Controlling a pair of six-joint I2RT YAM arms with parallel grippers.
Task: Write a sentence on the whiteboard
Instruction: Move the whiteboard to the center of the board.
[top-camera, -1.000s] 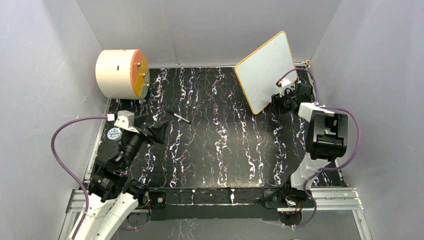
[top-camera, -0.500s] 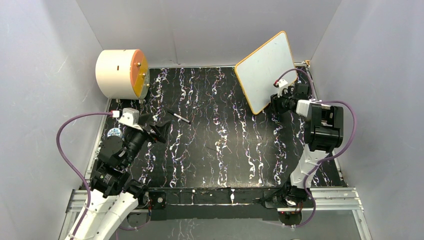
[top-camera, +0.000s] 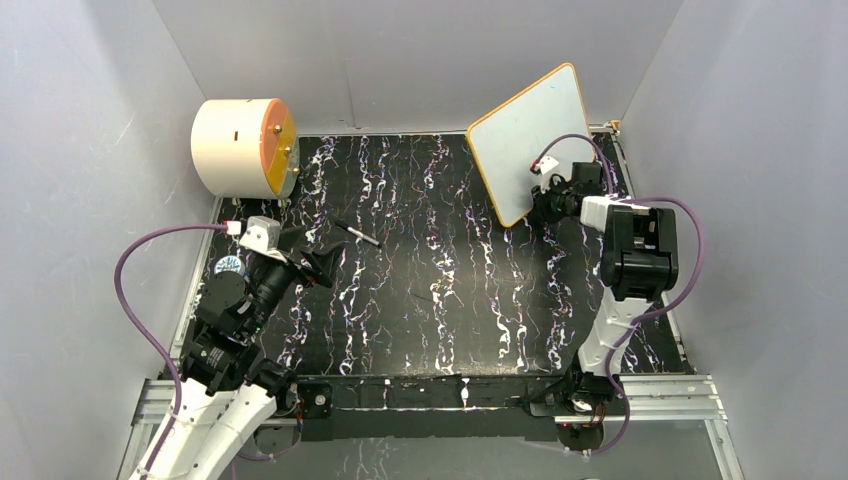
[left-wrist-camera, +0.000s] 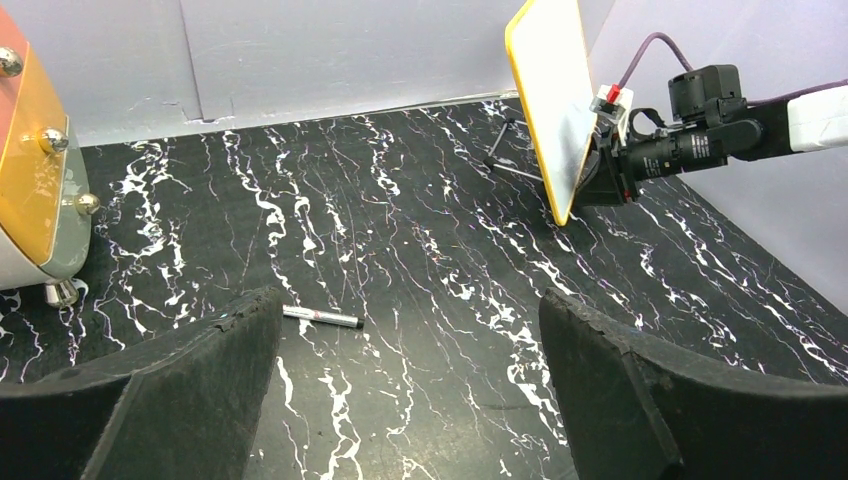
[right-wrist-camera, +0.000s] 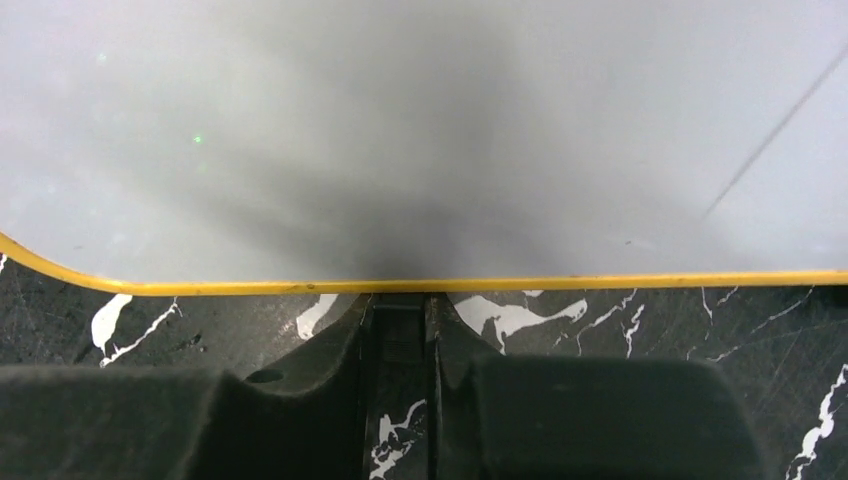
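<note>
**Left arm:** held well above the table (top-camera: 430, 300), wrist pitched forward. The left gripper (top-camera: 318, 256) has its jaws spread wide and holds nothing. A marker (left-wrist-camera: 322, 318) lies flat on the table ahead of the jaws, apart from both fingers.

**Right arm:** reaches forward, with the right gripper (right-wrist-camera: 400, 322) at the lower edge of the whiteboard (top-camera: 525, 140). The board stands tilted directly ahead of these jaws, its yellow frame between the fingertips. The jaws are drawn almost together around a narrow dark slot. They clamp the lower edge of the whiteboard.
</note>
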